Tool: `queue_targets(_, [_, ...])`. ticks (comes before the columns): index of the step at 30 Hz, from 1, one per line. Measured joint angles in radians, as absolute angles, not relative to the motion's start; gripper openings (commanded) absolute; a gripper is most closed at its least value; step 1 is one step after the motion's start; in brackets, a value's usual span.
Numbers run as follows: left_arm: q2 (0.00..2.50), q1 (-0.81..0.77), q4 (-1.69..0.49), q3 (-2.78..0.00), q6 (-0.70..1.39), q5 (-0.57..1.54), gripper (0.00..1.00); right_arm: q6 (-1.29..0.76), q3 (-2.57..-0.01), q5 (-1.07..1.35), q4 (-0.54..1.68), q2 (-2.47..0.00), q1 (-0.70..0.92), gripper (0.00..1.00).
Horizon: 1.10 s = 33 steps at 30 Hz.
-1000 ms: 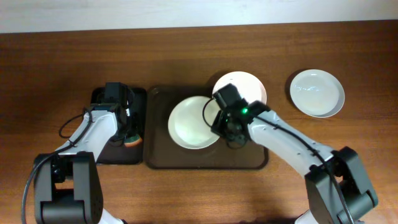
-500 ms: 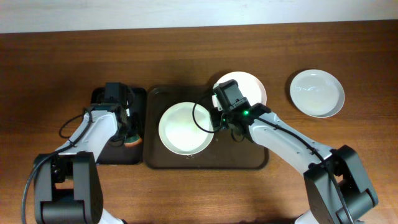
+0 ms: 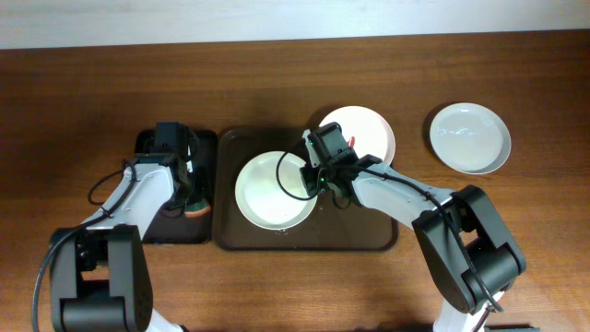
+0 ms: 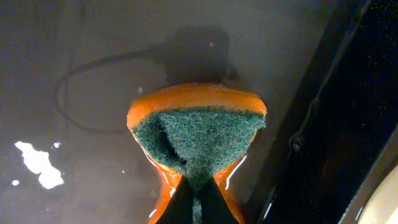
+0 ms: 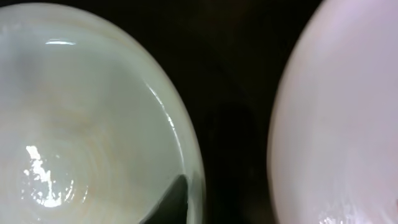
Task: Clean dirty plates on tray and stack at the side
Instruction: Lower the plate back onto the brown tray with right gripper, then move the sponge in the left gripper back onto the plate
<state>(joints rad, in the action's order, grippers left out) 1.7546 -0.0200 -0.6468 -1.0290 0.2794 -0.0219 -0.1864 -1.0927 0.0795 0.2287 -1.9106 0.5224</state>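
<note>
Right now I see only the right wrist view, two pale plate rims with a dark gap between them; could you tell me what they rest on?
Observer: Both are on the brown tray: the nearer plate at its middle, the other plate over its far right corner.
Operator: Is there a third plate?
Observer: Yes, the third plate lies on the table, right of the tray.
Operator: And the left arm?
Observer: The left gripper is shut on an orange sponge over the black tray.
</note>
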Motion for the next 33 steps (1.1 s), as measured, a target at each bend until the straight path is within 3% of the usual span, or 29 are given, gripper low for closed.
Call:
queue_targets(3, [1.755, -0.02, -0.646, -1.029, 0.279, -0.019, 0.0, -0.262, -1.093, 0.081, 0.251, -1.911, 0.522, 0.04])
queue_targets(9, [1.755, -0.02, -0.645, -1.029, 0.279, -0.015, 0.0, -0.724, -1.109, 0.188, 0.402, -1.903, 0.522, 0.04])
queue_targets(12, [1.747, -0.02, -0.649, -1.038, 0.279, 0.004, 0.0, -0.84, -1.108, 0.272, 0.424, -1.903, 0.522, 0.04])
queue_targets(20, [1.673, -0.08, -0.643, -1.047, 0.3, 0.254, 0.0, -0.89, -1.103, 0.334, 0.443, -1.903, 0.538, 0.04])
queue_targets(28, [1.673, -0.286, -0.608, -1.052, 0.526, 0.31, 0.0, -0.894, -1.102, 0.332, 0.448, -1.903, 0.533, 0.04])
queue_targets(33, [1.673, -0.3, -0.601, -1.052, 0.581, 0.307, 0.0, -0.894, -1.102, 0.332, 0.448, -1.903, 0.532, 0.04])
